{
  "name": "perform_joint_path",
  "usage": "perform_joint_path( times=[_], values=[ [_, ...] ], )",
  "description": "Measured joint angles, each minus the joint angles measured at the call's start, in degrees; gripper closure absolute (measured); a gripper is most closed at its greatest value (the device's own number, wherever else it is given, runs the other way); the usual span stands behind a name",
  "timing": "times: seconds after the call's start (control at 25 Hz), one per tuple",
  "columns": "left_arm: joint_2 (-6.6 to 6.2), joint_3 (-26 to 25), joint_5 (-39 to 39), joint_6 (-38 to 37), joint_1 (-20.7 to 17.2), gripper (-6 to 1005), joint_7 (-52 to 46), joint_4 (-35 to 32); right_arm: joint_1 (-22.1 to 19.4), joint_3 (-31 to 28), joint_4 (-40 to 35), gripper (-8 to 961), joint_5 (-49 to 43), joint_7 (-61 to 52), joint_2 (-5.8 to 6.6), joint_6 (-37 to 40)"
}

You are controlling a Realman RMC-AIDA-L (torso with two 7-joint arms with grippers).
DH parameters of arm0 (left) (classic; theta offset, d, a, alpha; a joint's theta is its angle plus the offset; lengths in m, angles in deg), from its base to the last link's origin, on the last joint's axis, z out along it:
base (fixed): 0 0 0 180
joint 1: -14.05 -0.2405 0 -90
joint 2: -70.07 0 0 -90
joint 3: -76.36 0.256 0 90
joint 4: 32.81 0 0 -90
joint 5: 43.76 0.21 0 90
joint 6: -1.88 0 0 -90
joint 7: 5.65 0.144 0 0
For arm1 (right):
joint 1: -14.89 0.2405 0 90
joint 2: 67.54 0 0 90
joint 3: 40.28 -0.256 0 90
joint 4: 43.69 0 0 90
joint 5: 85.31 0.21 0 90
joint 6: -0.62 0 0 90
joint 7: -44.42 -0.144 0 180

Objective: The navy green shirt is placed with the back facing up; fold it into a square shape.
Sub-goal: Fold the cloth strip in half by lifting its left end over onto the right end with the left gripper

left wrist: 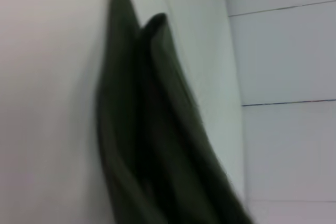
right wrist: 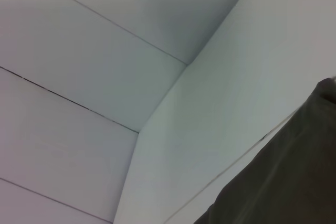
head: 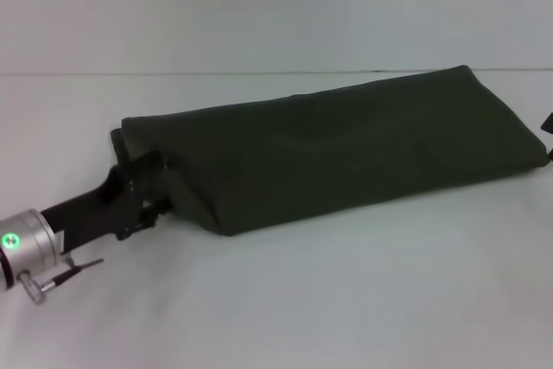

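Surface I'm working over: a plain white table (head: 285, 300), matte and unmarked. Resting directly on it: one navy green shirt (head: 346, 144), folded into a long narrow band, lying slantwise across the table's far half.

Dark olive cloth of the navy green shirt (right wrist: 283, 182) close against the pale table (right wrist: 231, 103), panelled wall (right wrist: 79, 77) beyond.

A pale table (head: 285, 300) filled the lower part of the head view, meeting a plain light wall (head: 259, 6) at a thin dark seam. Wrist views showed white wall panels (right wrist: 68, 77) with thin joints, evenly and softly lit
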Motion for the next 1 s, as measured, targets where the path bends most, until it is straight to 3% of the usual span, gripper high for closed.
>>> perform_joint_path(
  times=[0.32, 0.48, 0.76, 0.96, 1.0],
  values=[
    [-0.75, 6.09, 0.08, 5.88, 0.44, 126, -3.26, 1.98, 0.02, -0.01, -0.02, 99, 0.0, 0.01, 0.01, 0.09],
    [-0.52, 5.9, 0.04, 6.22, 0.97, 129, -3.08, 0.84, 0.03, -0.01, -0.02, 100, -0.01, 0.01, -0.05, 0.1],
    [0.94, 4.07, -1.03, 5.78, 0.44, 136, -1.6, -1.98, -0.01, -0.01, -0.02, 101, 0.03, -0.33, -0.07, 0.19],
    [0.7, 4.05, -0.96, 5.64, 0.31, 140, -1.67, -2.22, -0.06, -0.73, 0.07, 100, 0.03, -0.42, -0.02, 0.22],
    [0.61, 4.05, -0.92, 5.61, 0.3, 212, -1.71, -2.22, -0.06, -0.78, 0.07, 100, 0.03, -0.42, -0.03, 0.22]
  ],
)
